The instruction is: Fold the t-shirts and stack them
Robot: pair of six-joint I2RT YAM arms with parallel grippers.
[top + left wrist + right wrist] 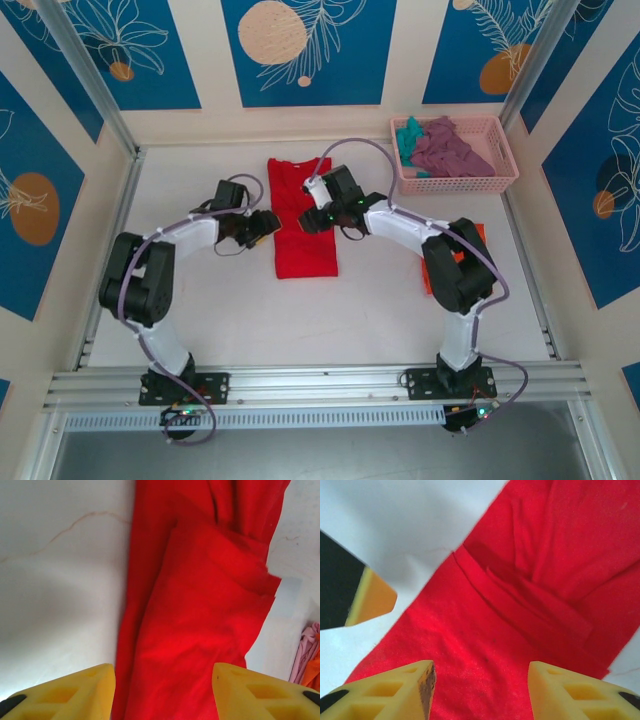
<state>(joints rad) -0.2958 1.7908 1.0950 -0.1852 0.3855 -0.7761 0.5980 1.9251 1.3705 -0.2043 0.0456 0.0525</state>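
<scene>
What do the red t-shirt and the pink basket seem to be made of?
The red t-shirt looks like soft, matte knit cloth, perhaps cotton: it lies in limp folds and its surface looks faintly fuzzy up close. The pink basket looks like stiff moulded plastic: its lattice walls stand straight and even.

Count: 5 t-shirts, 1 basket, 2 arms, 2 hands, 1 worktop.

Tees, one of each colour: red t-shirt (pixel 305 240), orange t-shirt (pixel 427 280), pink t-shirt, purple t-shirt (pixel 452 150), teal t-shirt (pixel 408 134). That's 3 on the worktop (pixel 380 320) and 2 in the one pink basket (pixel 460 184). Arms: 2, one hand each: left hand (pixel 262 228), right hand (pixel 318 216). 2 yellow fingers (pixel 75 695) per hand, 4 total. Blue wall panels with leaf print: at least 6 in frame.
</scene>
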